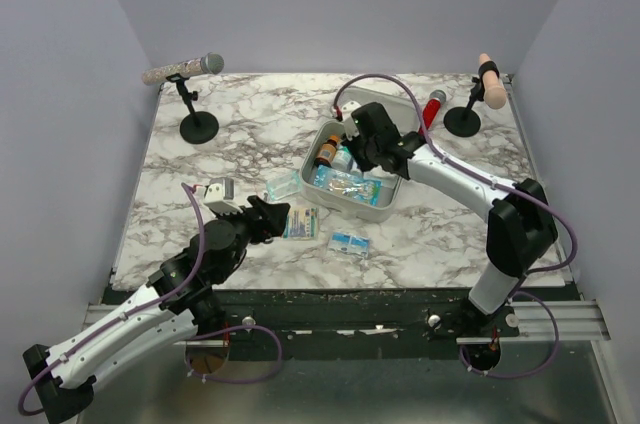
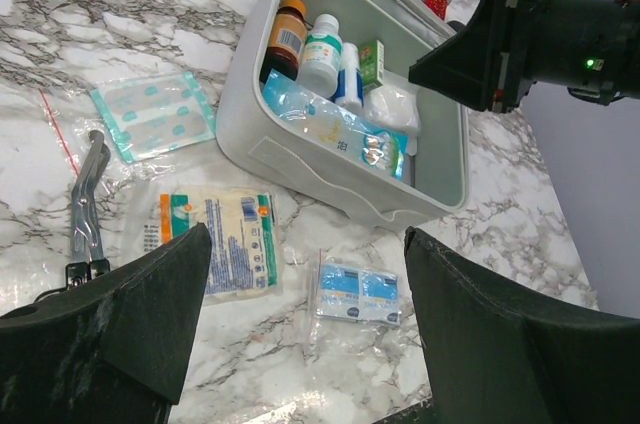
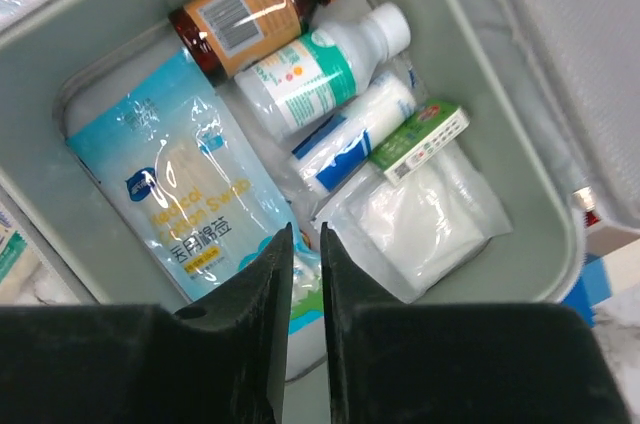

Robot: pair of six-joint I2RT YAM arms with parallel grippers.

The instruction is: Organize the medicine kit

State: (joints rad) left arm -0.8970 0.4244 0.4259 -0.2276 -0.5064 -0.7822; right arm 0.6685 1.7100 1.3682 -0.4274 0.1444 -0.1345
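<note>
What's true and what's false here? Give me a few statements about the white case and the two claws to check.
1. The medicine kit lies open. True.
2. A brown bottle with an orange cap lies inside it. True.
3. The left gripper is clamped on a packet. False: its jaws stand wide apart, holding nothing.
4. Everything is packed in the kit. False: a plaster pack and a small blue packet lie on the table outside it.
5. The right gripper hangs over the kit's inside. True.

There is one medicine kit (image 2: 280, 144), three bottles (image 3: 255, 14) (image 3: 320, 69) (image 3: 355, 129), one green box (image 3: 420, 139), two pouches (image 3: 190, 204) (image 3: 420, 219), three flat packets (image 2: 155, 114) (image 2: 215, 239) (image 2: 358, 294), one bagged tool (image 2: 88, 194).
</note>
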